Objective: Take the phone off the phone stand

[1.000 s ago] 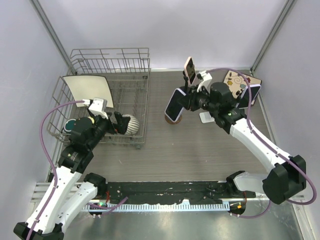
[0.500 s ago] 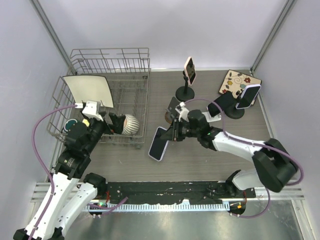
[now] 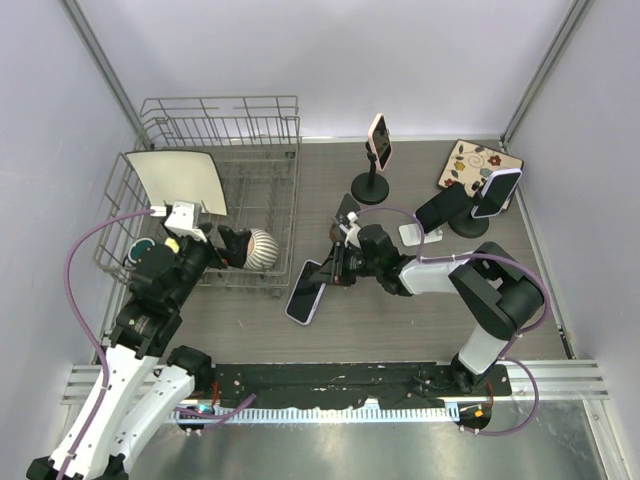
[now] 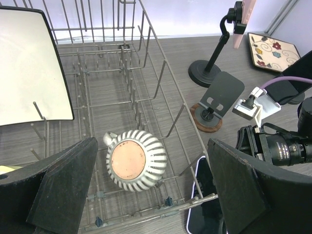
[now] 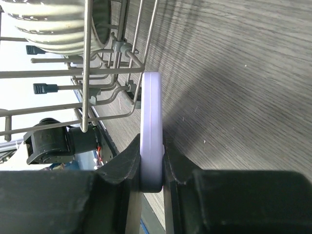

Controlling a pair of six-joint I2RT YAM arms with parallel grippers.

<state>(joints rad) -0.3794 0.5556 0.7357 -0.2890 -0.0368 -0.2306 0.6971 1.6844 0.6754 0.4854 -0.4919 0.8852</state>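
Your right tool [image 3: 337,266] is clenched on the phone [image 3: 306,292], pinching one end of it across its thickness, so the main part of the job looks done: the phone is off the phone stand [image 4: 223,90], which stands bare just behind your wrist. The phone hangs low over the desk [image 3: 400,330], out to the left of the stand. I cannot tell whether its far end touches the wood. What seems left is to lay it flat and let go.

Watch the left side. The wrist view shows the phone's edge just beside the wires at the near right corner of the dish rack [image 3: 290,200], so you have little room there. The open room is toward you and to the right, on bare desk. Your left tool [image 3: 232,245] is fully released, holding nothing, and hangs over the striped mug [image 4: 136,165] inside the rack, near the phone but apart from it
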